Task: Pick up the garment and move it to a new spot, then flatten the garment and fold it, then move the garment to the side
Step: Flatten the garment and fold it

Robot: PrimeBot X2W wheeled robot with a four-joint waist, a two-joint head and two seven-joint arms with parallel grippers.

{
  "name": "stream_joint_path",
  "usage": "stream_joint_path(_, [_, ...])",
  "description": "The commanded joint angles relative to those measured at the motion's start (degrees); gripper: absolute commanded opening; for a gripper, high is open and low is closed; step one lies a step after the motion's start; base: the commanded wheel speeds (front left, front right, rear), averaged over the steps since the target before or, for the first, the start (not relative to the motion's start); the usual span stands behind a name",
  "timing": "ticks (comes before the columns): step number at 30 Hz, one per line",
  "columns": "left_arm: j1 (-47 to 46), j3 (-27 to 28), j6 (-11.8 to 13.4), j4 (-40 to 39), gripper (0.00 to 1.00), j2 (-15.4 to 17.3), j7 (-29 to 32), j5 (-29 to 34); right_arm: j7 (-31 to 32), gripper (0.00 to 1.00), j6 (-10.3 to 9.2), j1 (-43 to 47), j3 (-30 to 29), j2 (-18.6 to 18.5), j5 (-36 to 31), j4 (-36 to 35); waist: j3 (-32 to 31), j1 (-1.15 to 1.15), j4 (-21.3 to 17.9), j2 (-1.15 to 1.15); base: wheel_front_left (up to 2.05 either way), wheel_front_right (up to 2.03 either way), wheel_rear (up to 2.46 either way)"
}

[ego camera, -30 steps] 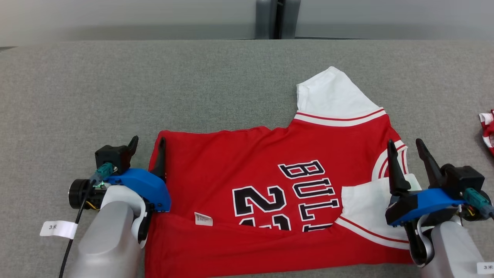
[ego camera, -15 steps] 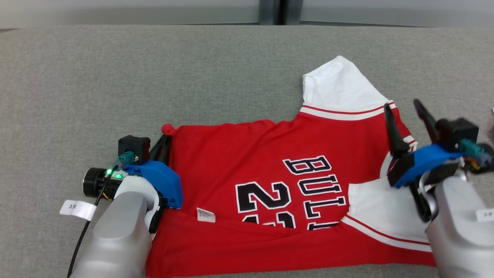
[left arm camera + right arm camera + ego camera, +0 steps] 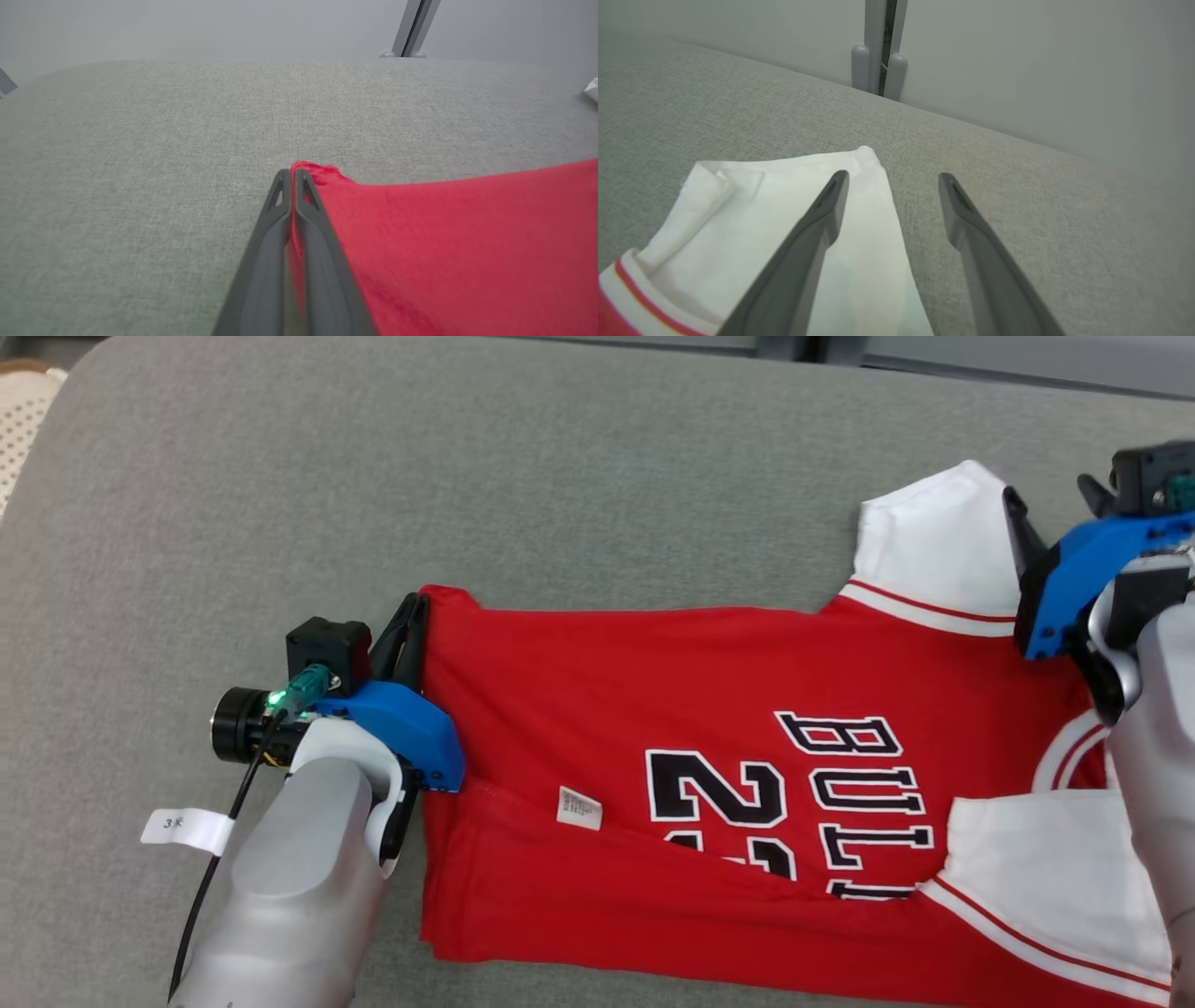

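The red shirt (image 3: 709, 709) lies flat on the grey cloth surface (image 3: 467, 476). In the head view it spreads from the middle out to 3 and 5 o'clock, with its black and white number and letters facing up. Its near part is folded over, and a small white tag (image 3: 579, 807) sits by that fold. One white sleeve (image 3: 934, 541) points to 1 o'clock. A second white patch with red stripes lies at 4 o'clock.

The left gripper (image 3: 411, 616) is at the shirt's 10 o'clock corner. Its fingers are pressed together with red cloth pinched between them, which the left wrist view (image 3: 292, 175) shows plainly; there the shirt (image 3: 467, 242) runs off toward 4 o'clock. The right gripper (image 3: 1050, 499) is at 2 o'clock with its fingers spread wide. In the right wrist view (image 3: 893, 179) one finger lies over the white sleeve (image 3: 775, 224) and the other over bare grey cloth. Whether it touches the sleeve cannot be told.

A black cable (image 3: 210, 896) with a white label (image 3: 187, 826) runs along the left forearm at 8 o'clock.

The surface is covered in woven grey fabric, and its far corner at 11 o'clock is rounded. Past that corner shows a pale dotted thing (image 3: 23, 411). A plain light grey wall (image 3: 1041, 70) stands behind the surface, split by an upright post (image 3: 880, 46) with a dark seam.
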Motion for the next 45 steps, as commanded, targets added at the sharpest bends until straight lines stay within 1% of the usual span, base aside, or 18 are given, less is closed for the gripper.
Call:
stream_joint_path(1, [0.19,0.43,0.18,-1.05,0.0,0.04,-0.23,0.47,0.78,1.0,-0.02,-1.73,-0.22,-0.58,-0.46,0.9,1.65,-0.01,1.77,0.0,0.0,0.0,0.0])
stream_joint_path(5, [0.86,0.58,-0.12,-3.95,0.0,-0.12,-0.25,1.01,3.72,1.0,-0.02,-5.7,-2.08,-1.22,-1.91,4.44,3.49,-0.01,3.76,0.0,0.0,0.0,0.0])
stream_joint_path(9, [0.59,0.56,-0.42,-6.03,0.0,-0.47,-0.26,1.5,5.95,1.0,-0.02,-8.85,-5.52,-1.61,-3.58,7.31,5.33,-0.01,5.26,0.0,0.0,0.0,0.0])
stream_joint_path(12, [0.84,0.5,-0.67,-7.07,0.0,-0.7,-0.26,1.82,6.9,1.0,-0.01,-9.9,-7.32,-0.24,-4.91,9.01,6.14,-0.01,5.82,0.0,0.0,0.0,0.0])
stream_joint_path(13, [0.95,0.51,-0.72,-7.35,0.0,-0.79,-0.26,1.82,7.17,0.96,-0.01,-10.22,-7.79,0.15,-5.26,9.54,6.4,-0.01,5.87,0.0,0.0,0.0,0.0])
stream_joint_path(14, [1.06,0.57,-0.81,-7.56,0.0,-0.87,-0.26,1.9,7.72,0.49,0.0,-10.14,-7.87,0.67,-5.47,10.28,6.55,-0.01,5.87,0.0,0.0,0.0,0.0])
stream_joint_path(15, [1.19,0.67,-0.89,-7.7,0.0,-0.89,-0.26,1.97,7.88,0.0,0.0,-9.99,-8.05,1.25,-5.42,10.96,6.64,-0.01,5.83,0.0,0.0,0.0,0.0])
stream_joint_path(17, [1.33,0.85,-0.97,-7.88,0.0,-1.01,-0.26,2.05,6.14,0.0,0.0,-10.33,-8.55,1.46,-5.94,10.87,6.84,-0.01,5.61,0.0,0.0,0.0,0.0])
stream_joint_path(20, [1.21,1.94,-0.9,-8.96,0.0,-1.11,-0.27,2.03,-0.08,0.0,-0.05,-11.36,-10.49,0.17,-8.03,8.18,6.81,-0.01,5.07,0.0,0.0,0.0,0.0])
stream_joint_path(25, [2.01,4.98,-0.51,-12.41,0.0,-1.07,-0.27,2.05,-12.17,0.0,-0.03,-11.31,-15.06,1.77,-11.74,4.57,5.58,-0.01,3.78,0.0,0.0,0.0,0.0])
stream_joint_path(28, [2.97,6.73,-0.35,-14.76,0.0,-1.11,-0.27,2.64,-16.39,0.0,-0.03,-10.02,-17.39,3.1,-13.59,2.99,4.23,-0.01,2.71,0.0,0.0,0.0,0.0])
stream_joint_path(32, [5.07,8.32,-0.54,-16.14,0.0,-1.27,-0.26,3.46,-17.92,0.0,-0.03,-6.42,-19.77,5.63,-13.48,1.65,1.67,-0.01,1.19,0.0,0.0,0.0,0.0])
stream_joint_path(33, [5.71,8.66,-0.55,-16.37,0.0,-1.33,-0.26,3.65,-18.09,0.0,-0.03,-5.32,-19.49,6.22,-13.11,1.25,0.9,-0.01,0.75,0.0,0.0,0.0,0.0])
stream_joint_path(35, [7.65,9.45,-0.48,-16.6,0.0,-1.4,-0.26,4.02,-18.13,0.0,-0.03,-2.07,-18.81,7.48,-11.14,-1.87,-0.81,-0.01,-0.05,0.0,0.0,0.0,0.0])
stream_joint_path(40, [13.65,11.06,-0.31,-15.94,0.0,-1.56,-0.26,3.85,-18.13,0.0,-0.02,11.34,-16.37,8.61,-5.05,-8.25,-5.72,-0.01,-1.93,0.0,0.0,0.0,0.0])
stream_joint_path(45, [20.38,11.66,0.1,-14.76,0.0,-1.65,-0.26,3.74,-18.14,0.0,-0.02,24.48,-15.42,9.11,0.9,-11.56,-10.22,-0.01,-3.47,0.0,0.0,0.0,0.0])
